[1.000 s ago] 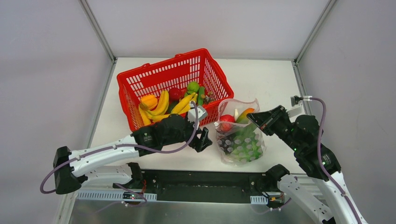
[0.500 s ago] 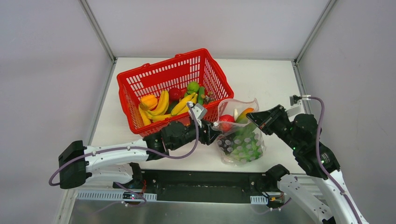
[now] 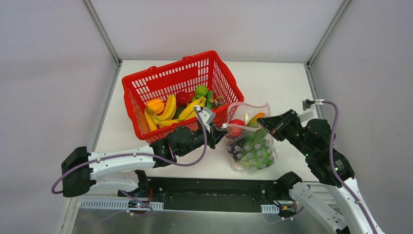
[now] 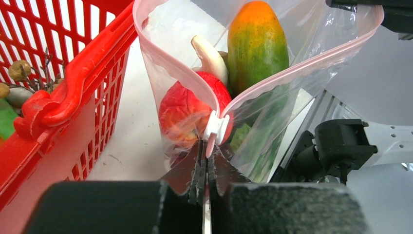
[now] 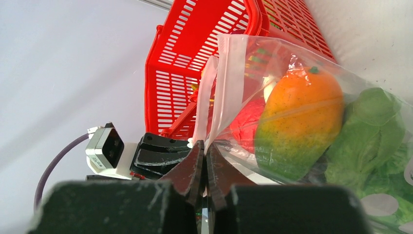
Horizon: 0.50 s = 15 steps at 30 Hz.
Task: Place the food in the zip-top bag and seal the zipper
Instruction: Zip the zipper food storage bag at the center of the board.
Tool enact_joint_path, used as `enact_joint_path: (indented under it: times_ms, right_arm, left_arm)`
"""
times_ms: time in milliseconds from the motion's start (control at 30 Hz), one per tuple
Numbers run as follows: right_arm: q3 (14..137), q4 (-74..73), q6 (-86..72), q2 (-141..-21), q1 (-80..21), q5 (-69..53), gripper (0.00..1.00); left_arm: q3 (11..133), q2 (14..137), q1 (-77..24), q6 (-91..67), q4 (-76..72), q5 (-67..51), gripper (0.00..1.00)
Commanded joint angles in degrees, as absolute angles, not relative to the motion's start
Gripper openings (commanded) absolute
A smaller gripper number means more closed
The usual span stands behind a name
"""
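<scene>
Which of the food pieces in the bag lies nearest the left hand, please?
The red fruit: it sits against the bag wall just beyond the left hand, while the white garlic and orange-green fruit sit farther back.

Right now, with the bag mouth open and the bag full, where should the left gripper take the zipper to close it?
Take the white slider at the basket-side end of the zipper, where the two pink strips meet in a V. Come in from that end, in line with the strip, with a finger flat on each side. The left gripper pinches just under it, and the right gripper pins the opposite end of the zip-top bag.
</scene>
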<state>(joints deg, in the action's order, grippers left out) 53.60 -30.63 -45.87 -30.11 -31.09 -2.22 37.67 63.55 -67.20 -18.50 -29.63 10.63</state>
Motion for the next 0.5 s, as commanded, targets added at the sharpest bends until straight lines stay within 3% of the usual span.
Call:
enact_joint_path:
  times_ms: [0,467]
  right_arm:
    - [56.1,-26.3,-46.0,-29.4,-31.0,-1.7,0.04]
    - [55.7,-19.5,-43.6,-31.1,-31.0,-5.2,0.05]
  left_arm:
    - [40.6,61.5,-67.7,-16.1,-31.4,11.3,0.00]
    - [59.8,57.4,-67.4,-3.0,0.4,1.6,0.00]
